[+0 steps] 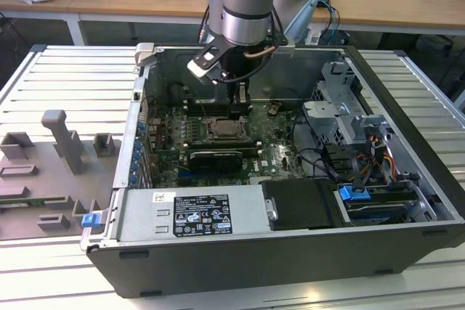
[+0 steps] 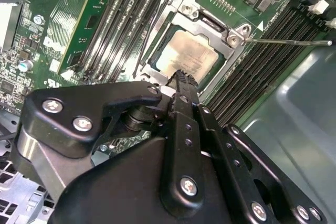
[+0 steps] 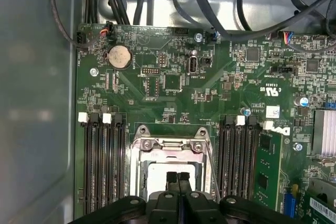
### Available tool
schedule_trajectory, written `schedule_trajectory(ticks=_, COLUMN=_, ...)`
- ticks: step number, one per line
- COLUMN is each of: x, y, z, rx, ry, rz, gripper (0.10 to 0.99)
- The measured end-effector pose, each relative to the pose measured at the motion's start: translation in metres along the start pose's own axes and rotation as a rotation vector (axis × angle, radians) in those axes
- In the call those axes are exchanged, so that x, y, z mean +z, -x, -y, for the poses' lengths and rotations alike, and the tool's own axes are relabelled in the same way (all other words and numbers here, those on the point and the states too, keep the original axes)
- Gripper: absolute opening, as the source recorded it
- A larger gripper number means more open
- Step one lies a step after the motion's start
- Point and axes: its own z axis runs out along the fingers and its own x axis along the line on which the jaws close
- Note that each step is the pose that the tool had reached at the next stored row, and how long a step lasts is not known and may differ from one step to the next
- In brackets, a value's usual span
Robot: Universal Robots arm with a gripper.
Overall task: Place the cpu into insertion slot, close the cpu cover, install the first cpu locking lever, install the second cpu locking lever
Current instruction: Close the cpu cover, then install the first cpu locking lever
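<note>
I am hanging my black claw [image 1: 240, 112] straight down inside the open dark-grey metal computer case [image 1: 407, 107], which is lying on its side on the ribbed pale metal tabletop [image 1: 58, 70]. My two fingers [image 3: 171, 178] are pressing flat against each other, clenched on nothing. In both wrist views their tips are hovering right over one edge of the insertion slot [image 3: 135, 166] — the small square socket with a silver metal frame, set in the green circuit board [image 3: 157, 98].

The cpu [image 2: 191, 51], a small flat square chip with a pale silver-grey metal top, is lying flat inside that slot. The cpu cover [image 2: 177, 24], a thin silvery square metal frame plate with a square window, is lying down over the chip, and the pale top is showing through the window.

One thin silver wire locking lever [image 2: 289, 41] is reaching out sideways from a corner of the frame, across the long black memory slots [image 2: 273, 24]. A second thin wire lever [image 2: 152, 30] is running close along the opposite side of the frame — I cannot tell whether either one is hooked down.

On the exterior view's left of the case, grey plastic fixture blocks [image 1: 62, 143] are standing on the tabletop, well apart from my claw
</note>
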Motion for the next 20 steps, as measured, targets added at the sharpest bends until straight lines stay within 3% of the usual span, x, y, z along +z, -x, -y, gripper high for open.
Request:
schedule_trajectory(ticks=14, x=-0.0012, y=-0.0001, z=0.0065, rx=0.0, ry=0.0, rz=0.0001, gripper=0.106)
schedule_trajectory(ticks=15, x=-0.0035, y=0.0, z=0.0066, rx=0.0, ry=0.0, rz=0.0, gripper=0.106)
schedule_trajectory(ticks=17, x=-0.0196, y=0.0, z=0.0069, rx=0.0, ry=0.0, rz=0.0001, gripper=0.106)
schedule_trajectory(ticks=20, x=-0.0303, y=-0.0001, z=0.0073, rx=0.0, ry=0.001, rz=0.0004, gripper=0.106)
